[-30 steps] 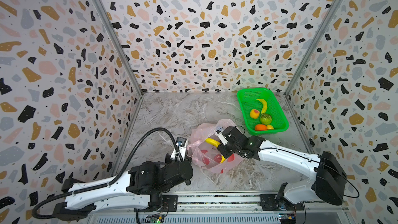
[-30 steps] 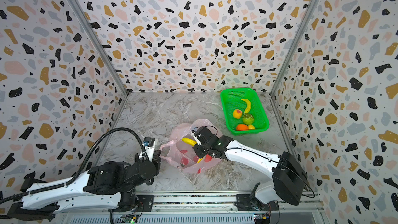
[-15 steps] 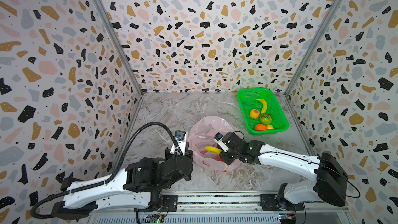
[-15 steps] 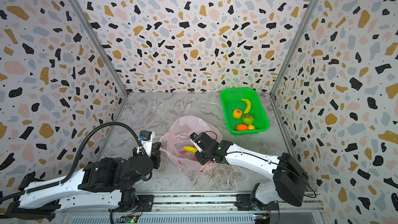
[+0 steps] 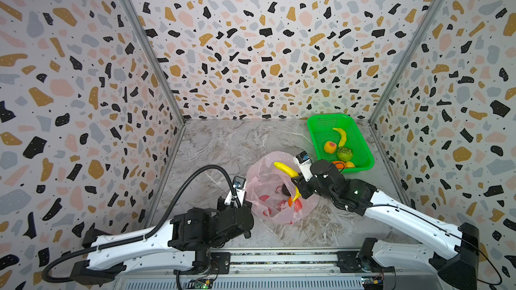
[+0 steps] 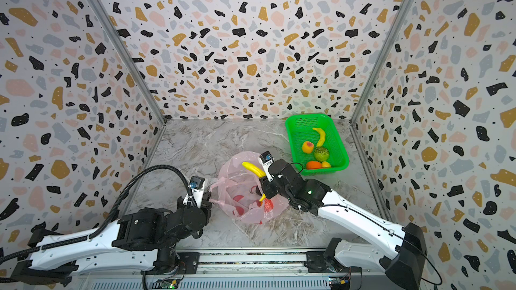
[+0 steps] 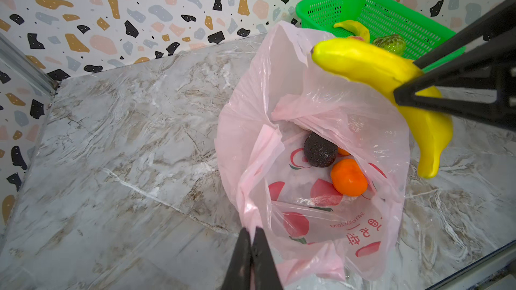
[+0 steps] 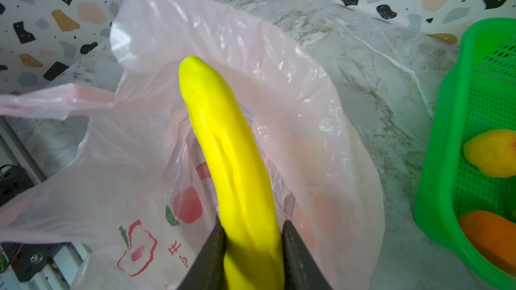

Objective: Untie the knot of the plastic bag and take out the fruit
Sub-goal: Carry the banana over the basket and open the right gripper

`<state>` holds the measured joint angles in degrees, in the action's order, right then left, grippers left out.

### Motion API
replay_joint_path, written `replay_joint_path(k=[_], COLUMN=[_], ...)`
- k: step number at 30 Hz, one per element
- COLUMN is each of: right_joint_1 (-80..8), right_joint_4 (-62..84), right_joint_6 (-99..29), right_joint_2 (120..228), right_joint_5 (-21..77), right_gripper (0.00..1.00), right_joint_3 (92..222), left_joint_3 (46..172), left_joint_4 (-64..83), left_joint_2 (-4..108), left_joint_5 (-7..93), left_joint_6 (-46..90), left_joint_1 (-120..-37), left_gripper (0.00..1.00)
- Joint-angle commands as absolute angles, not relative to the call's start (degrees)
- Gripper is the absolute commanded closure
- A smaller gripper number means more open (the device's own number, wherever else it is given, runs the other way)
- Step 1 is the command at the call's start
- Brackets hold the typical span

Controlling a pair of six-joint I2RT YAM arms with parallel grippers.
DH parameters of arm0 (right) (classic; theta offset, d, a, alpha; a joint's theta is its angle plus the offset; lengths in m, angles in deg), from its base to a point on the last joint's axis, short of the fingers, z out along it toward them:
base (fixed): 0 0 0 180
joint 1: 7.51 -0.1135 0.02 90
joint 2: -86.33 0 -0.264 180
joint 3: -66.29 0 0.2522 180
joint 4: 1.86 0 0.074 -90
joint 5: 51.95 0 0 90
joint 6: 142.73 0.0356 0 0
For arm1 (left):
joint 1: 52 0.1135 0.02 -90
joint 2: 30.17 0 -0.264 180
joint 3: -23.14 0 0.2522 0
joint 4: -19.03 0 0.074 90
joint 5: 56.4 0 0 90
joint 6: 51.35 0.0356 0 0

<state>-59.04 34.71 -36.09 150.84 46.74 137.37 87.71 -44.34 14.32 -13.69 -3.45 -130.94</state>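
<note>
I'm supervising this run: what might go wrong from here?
The right gripper holds the banana with much of it sticking out; it may swivel or slip before the basket. The left gripper pinches only a thin strip of the bag; if that slips, the mouth may close over the avocado and tangerine.

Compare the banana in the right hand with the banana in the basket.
The held banana is clamped in the right hand above the open plastic bag; the basket banana lies loose in the green basket. The held banana looks larger and thicker than the basket banana. The hand hides the held banana's middle; the basket banana shows whole. Both are yellow and curved.
</note>
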Motion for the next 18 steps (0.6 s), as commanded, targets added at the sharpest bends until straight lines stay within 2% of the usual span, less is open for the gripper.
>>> replay_joint_path(k=[1, 8, 13, 18], right_joint_1=[-54.2, -33.7, -22.0, -16.8], right_joint_4=[35.9, 30.1, 25.0, 19.3], right_joint_6=[-35.6, -37.6, -39.5, -39.8], right_joint_2=[147.7, 151.1, 163.0, 175.9], right_joint_5=[47.2, 39.3, 38.5, 38.4], right_gripper=[0.65, 0.65, 0.65, 0.65], right_joint_3=[139.6, 141.5, 145.0, 150.3], left_joint_3=[86.6, 85.5, 85.9, 85.8], left_joint_4=[-43.0, -41.9, -41.8, -41.9], left_joint_2=[12.9, 11.7, 11.1, 10.1], left_joint_5=[-12.7, -11.8, -12.4, -12.8], left_joint_6=[-4.1, -3.7, -3.0, -3.1], left_joint_1=[-131.3, -131.3, -131.3, -131.3], left_gripper=[1.0, 1.0, 1.0, 1.0])
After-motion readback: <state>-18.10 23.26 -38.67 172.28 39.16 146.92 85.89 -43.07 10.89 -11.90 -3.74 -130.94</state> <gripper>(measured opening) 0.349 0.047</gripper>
